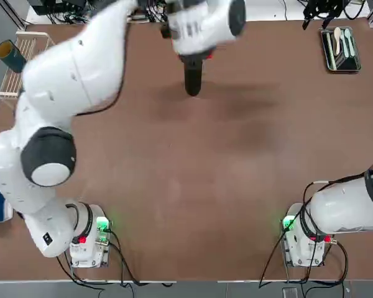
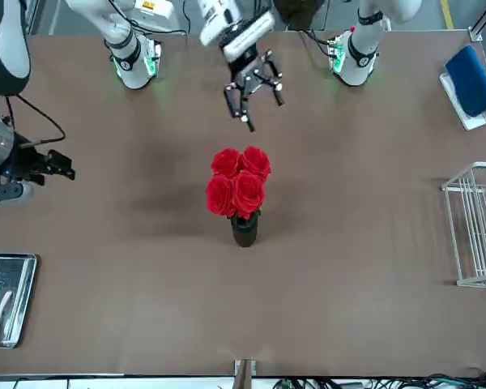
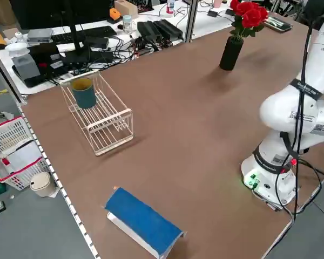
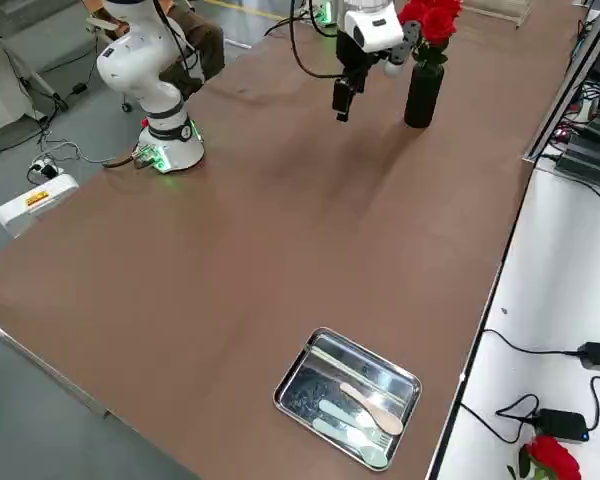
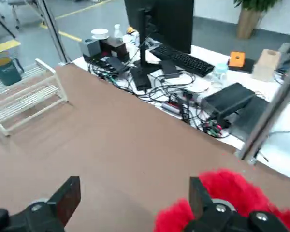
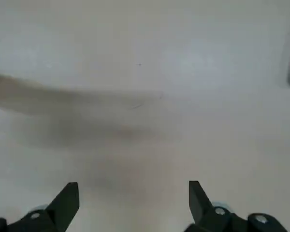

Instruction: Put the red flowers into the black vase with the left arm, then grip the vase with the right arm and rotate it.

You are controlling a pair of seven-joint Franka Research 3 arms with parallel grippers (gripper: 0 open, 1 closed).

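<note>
We see the red flowers [image 2: 239, 183] standing in the black vase [image 2: 244, 229]; the left gripper [image 2: 253, 91], fingers apart and empty, hangs at its twelve o'clock. Next, the right gripper [image 6: 130, 203], also apart, must reach and clamp the vase.

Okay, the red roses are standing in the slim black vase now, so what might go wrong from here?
1. The open left gripper hangs close beside the red roses; pulling away carelessly might snag a bloom.
2. The slim black vase looks tall and top-heavy, so the right gripper, open over bare table, could tip it when gripping or rotating.
</note>
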